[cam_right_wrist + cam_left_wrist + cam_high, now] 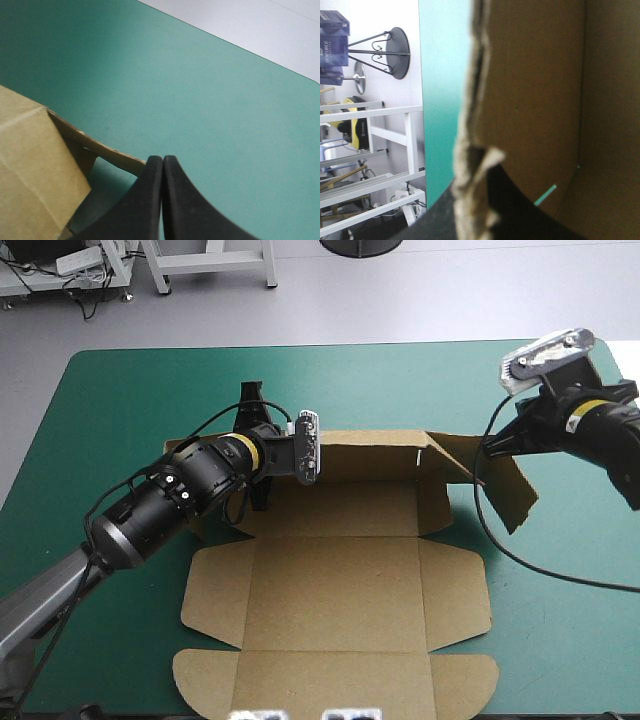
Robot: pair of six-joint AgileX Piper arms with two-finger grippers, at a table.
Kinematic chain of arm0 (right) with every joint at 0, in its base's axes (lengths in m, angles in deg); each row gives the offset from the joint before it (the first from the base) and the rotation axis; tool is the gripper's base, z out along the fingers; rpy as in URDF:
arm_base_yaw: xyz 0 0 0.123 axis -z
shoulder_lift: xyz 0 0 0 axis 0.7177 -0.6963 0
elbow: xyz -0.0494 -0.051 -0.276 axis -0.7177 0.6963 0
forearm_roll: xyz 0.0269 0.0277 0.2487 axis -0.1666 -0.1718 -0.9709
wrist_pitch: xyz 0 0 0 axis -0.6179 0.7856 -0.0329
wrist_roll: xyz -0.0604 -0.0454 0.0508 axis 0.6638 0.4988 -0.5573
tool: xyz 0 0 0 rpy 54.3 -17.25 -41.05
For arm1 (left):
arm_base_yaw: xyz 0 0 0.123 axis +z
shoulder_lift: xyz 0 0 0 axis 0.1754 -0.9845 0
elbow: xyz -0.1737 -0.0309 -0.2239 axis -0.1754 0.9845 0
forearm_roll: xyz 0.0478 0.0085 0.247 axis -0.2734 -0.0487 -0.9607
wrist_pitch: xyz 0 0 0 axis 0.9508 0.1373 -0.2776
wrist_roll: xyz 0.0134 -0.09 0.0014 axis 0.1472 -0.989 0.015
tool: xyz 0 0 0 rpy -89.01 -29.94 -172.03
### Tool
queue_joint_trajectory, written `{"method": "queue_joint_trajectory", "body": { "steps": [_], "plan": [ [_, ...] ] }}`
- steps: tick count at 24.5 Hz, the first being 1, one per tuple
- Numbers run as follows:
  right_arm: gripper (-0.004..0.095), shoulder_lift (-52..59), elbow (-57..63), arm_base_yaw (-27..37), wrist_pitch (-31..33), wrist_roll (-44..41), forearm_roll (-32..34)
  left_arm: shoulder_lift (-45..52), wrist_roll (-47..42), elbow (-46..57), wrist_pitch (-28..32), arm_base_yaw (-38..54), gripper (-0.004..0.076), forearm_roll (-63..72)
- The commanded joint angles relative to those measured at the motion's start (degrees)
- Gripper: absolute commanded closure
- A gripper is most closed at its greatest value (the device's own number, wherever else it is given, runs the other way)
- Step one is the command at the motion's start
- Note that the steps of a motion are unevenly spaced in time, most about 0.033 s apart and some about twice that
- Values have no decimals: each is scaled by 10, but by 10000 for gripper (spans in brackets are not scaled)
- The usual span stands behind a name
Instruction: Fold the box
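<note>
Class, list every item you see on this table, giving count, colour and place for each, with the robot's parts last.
box: one, brown, middle of the table, base and near flaps flat, far wall and right flap raised.
table cover: one, teal-green, under everything.
left gripper: one, black fingers, shut on the box at its far left corner.
right gripper: one, black fingers, shut, empty, beside the box's raised right flap.
</note>
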Motion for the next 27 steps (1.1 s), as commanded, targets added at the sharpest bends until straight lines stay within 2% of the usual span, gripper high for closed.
{"method": "queue_joint_trajectory", "body": {
  "steps": [1, 3, 6, 16, 19, 21, 23, 25, 26, 27],
  "plan": [
    [926, -31, -72, 1, 25, 42, -31, 30, -92, 27, 99, -3, 734, -98],
    [926, -52, -97, 1, 48, 54, -35, 33, -164, 46, 131, -3, 734, -176],
    [926, -81, -126, 1, 68, 55, -32, 33, -223, 63, 134, -3, 734, -263],
    [926, -187, -211, 1, 79, 56, -35, 33, -228, 71, 133, -3, 734, -306],
    [926, -216, -234, 1, 83, 56, -44, 33, -230, 81, 147, -3, 734, -356],
    [926, -223, -242, 7, 85, 61, -57, 33, -230, 86, 149, -3, 734, -359],
    [926, -229, -249, 35, 85, 76, -116, 33, -248, 103, 158, -2, 734, -372],
    [926, -231, -249, 75, 104, 103, -184, 33, -342, 134, 176, -2, 734, -479],
    [926, -232, -249, 85, 108, 104, -196, 33, -386, 145, 181, -1, 734, -532],
    [926, -236, -249, 98, 120, 108, -207, 33, -473, 165, 182, -1, 734, -633]
  ]
}}
